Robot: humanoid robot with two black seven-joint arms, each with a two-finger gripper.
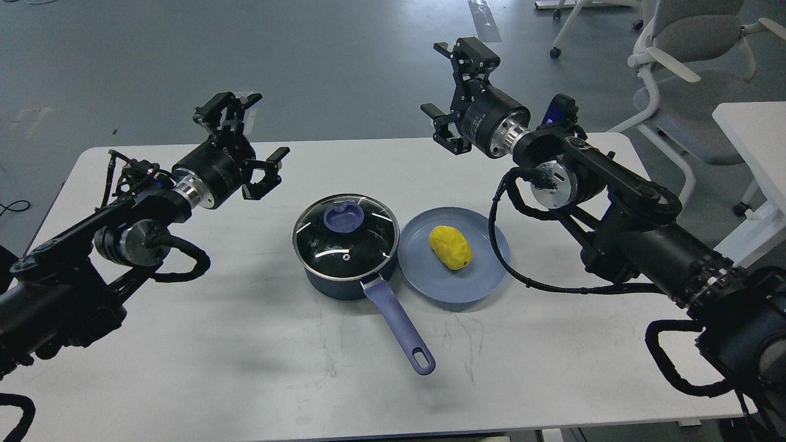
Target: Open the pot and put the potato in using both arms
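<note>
A dark blue pot (pixel 334 282) stands at the table's middle with its glass lid (pixel 344 236) on, a blue knob (pixel 342 217) on top and a long blue handle (pixel 402 328) pointing toward me. A yellow potato (pixel 450 247) lies on a blue plate (pixel 485 273) just right of the pot. My left gripper (pixel 249 138) is open and empty, in the air to the pot's upper left. My right gripper (pixel 452 89) is open and empty, high above the table's far edge, behind the plate.
The white table (pixel 245 368) holds only the pot and the plate. Office chairs (pixel 688 61) and a second white table (pixel 752 135) stand at the right, beyond my right arm. Grey floor lies behind the table.
</note>
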